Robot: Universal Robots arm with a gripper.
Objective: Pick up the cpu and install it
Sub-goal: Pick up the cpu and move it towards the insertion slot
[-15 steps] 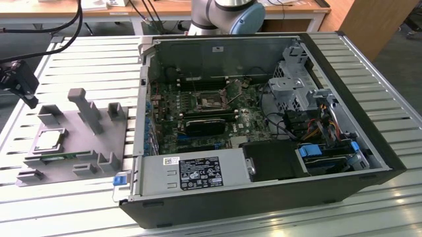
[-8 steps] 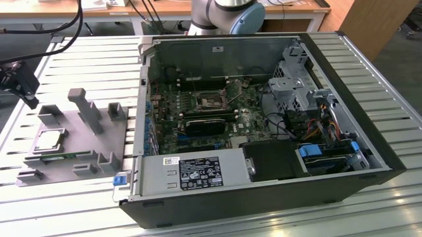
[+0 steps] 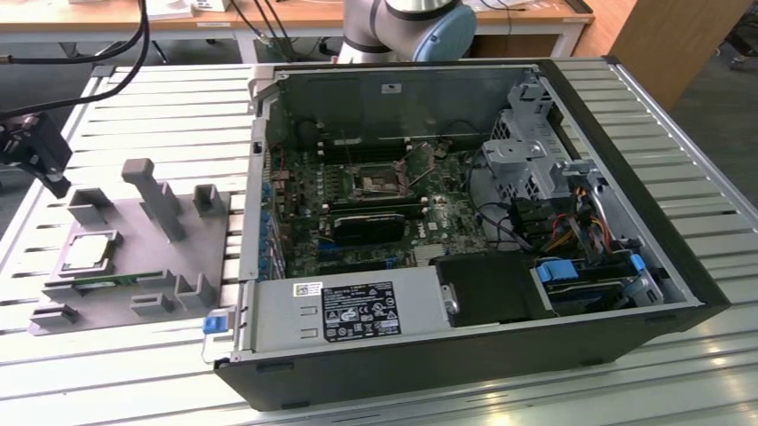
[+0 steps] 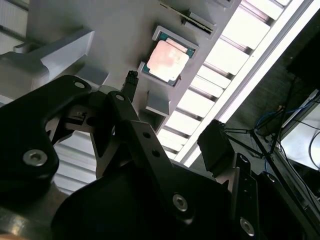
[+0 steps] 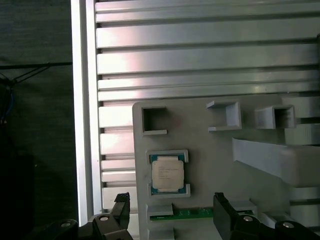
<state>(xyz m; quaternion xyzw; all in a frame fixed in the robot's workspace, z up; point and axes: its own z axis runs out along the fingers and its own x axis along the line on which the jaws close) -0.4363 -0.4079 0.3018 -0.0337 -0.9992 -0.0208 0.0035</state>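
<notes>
**Colleague:** Where is the cpu right now?

**Me:** I've got it in all three views. The cpu [image 3: 89,253] lies flat with its shiny top up, in a small square seat on the grey holder [image 3: 119,213]. That holder rests on the slatted metal surface [image 3: 154,106], at the exterior view's left of the open computer case [image 3: 474,355].

**Colleague:** And the jaws?

**Me:** They're wide apart with nothing between them. In the first wrist view I can see both black fingertips [image 5: 121,202], spread wider than the chip and not touching it. From the exterior view they hang above the far corner of the holder at that view's left, clear of everything on it.

**Colleague:** Anything close to the chip?

**Me:** A thin green memory stick [image 5: 192,214] stands on edge in a slot just beside the cpu's seat. Some grey posts [image 3: 148,191] rise from the holder farther back.

**Colleague:** What about the case?

**Me:** It lies on its side with the panel off and the green board [image 3: 355,213] showing. The square socket [image 3: 379,182] on it is well apart from the cpu.
</notes>
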